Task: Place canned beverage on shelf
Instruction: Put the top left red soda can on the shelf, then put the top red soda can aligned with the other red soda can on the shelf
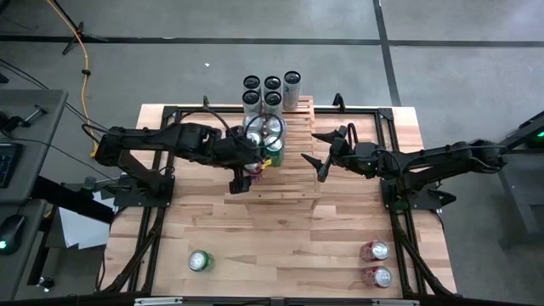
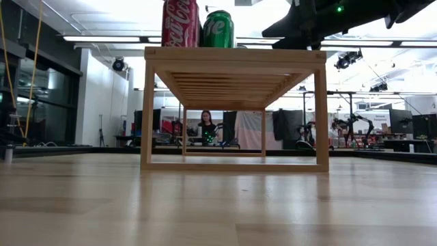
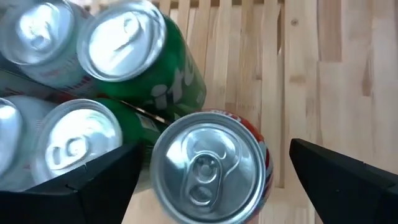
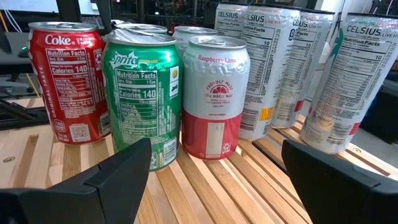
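Note:
The red Coke can [image 3: 208,168] stands upright on its base on the slats of the pale wooden shelf [image 1: 285,183], next to a green Sprite can [image 3: 146,53]. In the low view the Coke can [image 2: 180,23] and the Sprite can [image 2: 218,29] stand side by side on the shelf's top [image 2: 232,55]. My left gripper [image 3: 214,149] is open above the Coke can and slants down; its fingers stand on either side of the can's top with gaps showing. My right gripper [image 1: 313,149] waits open and level at the shelf's right side, facing the cans [image 4: 214,155].
Several tall Celsius cans [image 1: 272,89] stand on the shelf's far part, and a raspberry-lime can [image 4: 214,93] stands beside the Sprite. On the table near its front edge are a green can [image 1: 200,261] at left and two reddish cans [image 1: 376,263] at right.

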You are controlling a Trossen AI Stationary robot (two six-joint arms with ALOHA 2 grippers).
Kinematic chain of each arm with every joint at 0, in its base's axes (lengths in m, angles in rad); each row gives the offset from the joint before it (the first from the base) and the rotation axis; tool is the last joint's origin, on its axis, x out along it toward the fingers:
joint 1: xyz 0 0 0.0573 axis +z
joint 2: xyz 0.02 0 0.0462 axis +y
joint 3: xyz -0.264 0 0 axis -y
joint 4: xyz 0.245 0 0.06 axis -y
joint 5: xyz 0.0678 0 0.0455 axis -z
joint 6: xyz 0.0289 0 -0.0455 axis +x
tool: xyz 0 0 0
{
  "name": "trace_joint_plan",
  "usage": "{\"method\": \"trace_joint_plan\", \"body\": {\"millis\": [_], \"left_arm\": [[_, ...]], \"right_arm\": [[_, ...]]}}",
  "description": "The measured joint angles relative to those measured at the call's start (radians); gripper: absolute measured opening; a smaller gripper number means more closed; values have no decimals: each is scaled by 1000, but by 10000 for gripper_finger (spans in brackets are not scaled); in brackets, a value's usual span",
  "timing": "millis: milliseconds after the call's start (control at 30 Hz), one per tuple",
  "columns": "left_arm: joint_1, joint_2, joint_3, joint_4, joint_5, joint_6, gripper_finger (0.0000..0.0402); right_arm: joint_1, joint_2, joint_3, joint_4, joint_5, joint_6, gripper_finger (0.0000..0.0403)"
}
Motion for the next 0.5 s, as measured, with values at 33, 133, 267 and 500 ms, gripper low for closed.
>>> {"method": "trace_joint_plan", "body": {"millis": [33,133,267,500], "left_arm": [[0,-3,12,-1,0,-2,395],[0,-10,59,4,0,-10,395],[-6,-31,112,5,1,-18,395],[-78,-155,59,41,-86,25,395]], "right_arm": [[0,0,0,0,0,0,346],[0,0,0,-2,0,0,346],[0,0,0,-3,0,0,346],[0,0,0,-21,0,0,346]]}}
